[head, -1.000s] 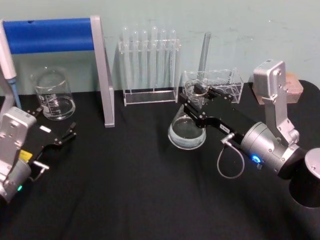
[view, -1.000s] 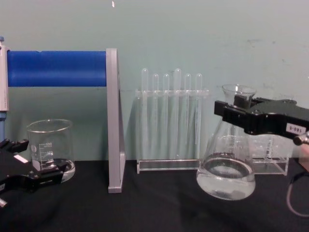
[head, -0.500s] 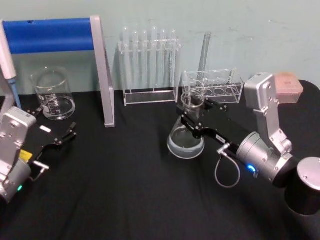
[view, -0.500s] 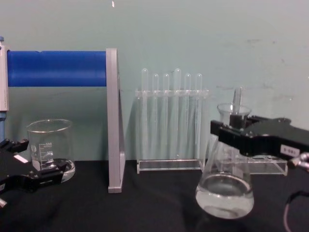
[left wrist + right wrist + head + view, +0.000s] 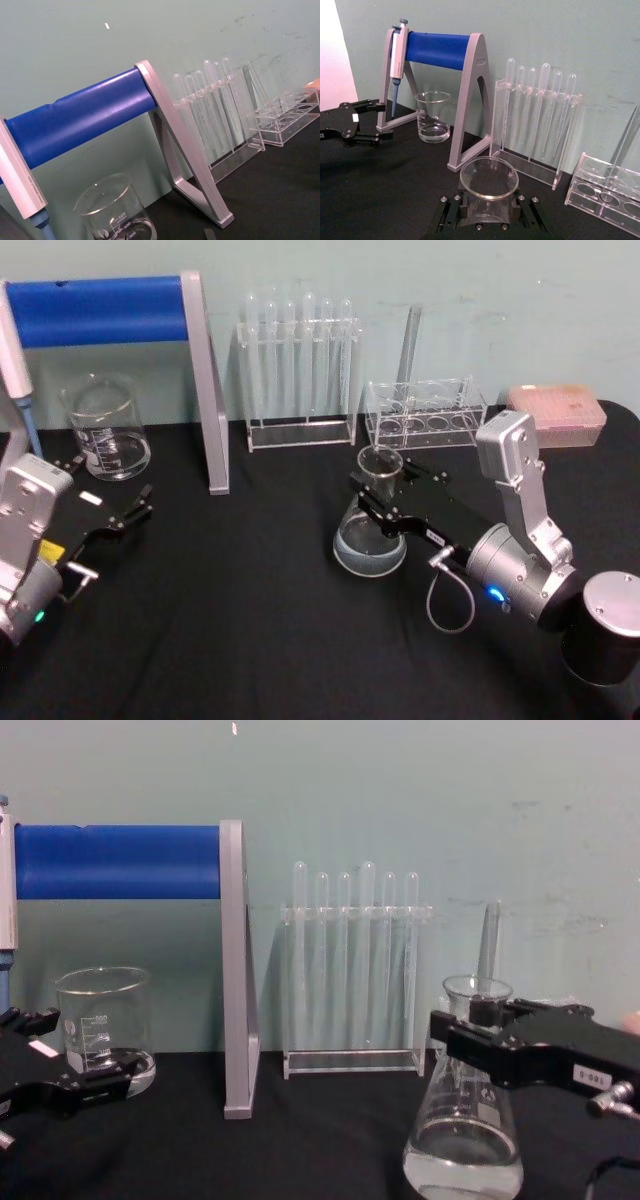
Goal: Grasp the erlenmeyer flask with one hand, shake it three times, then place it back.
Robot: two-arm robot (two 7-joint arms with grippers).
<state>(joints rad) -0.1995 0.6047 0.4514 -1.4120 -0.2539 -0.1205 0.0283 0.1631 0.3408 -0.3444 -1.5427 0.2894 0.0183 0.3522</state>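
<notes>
The erlenmeyer flask stands upright, right of centre, low over the black table, with a little clear liquid in its base. My right gripper is shut on its neck just under the flared rim. The right wrist view shows the rim at a slant, sitting between the black fingers. In the chest view the right gripper crosses the neck from the right. Whether the base touches the cloth I cannot tell. My left gripper rests open at the left, in front of a beaker.
A glass beaker and a blue-barred pipette stand are at the back left. A test tube rack, a second clear rack and a pink box line the back. Bare black cloth lies in front.
The right gripper has come down with the flask, which went from raised to low. The left arm has not moved.
</notes>
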